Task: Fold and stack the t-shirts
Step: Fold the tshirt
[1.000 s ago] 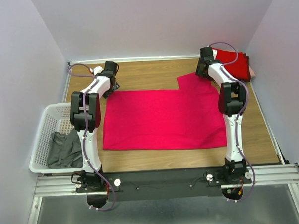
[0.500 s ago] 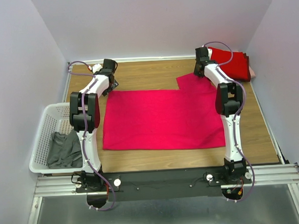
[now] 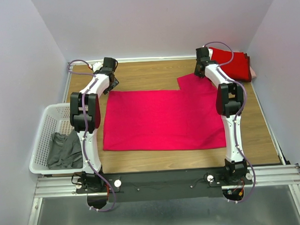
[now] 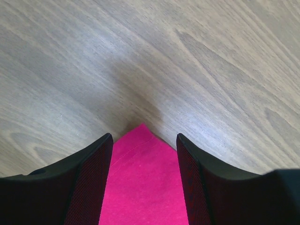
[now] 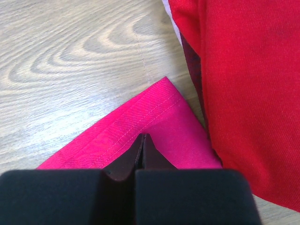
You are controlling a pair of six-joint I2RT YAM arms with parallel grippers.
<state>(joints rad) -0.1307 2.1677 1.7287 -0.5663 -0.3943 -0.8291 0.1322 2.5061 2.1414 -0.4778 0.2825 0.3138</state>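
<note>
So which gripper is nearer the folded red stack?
Right. The right gripper sits beside the folded red stack; the left gripper is across the table at the pink t-shirt's far-left corner.

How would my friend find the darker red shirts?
Look at the far right corner of the wooden table. A folded pile of deep red cloth shirts lies there. Unlike the bright pink-red cloth shirt spread flat mid-table, it is darker and folded.
</note>
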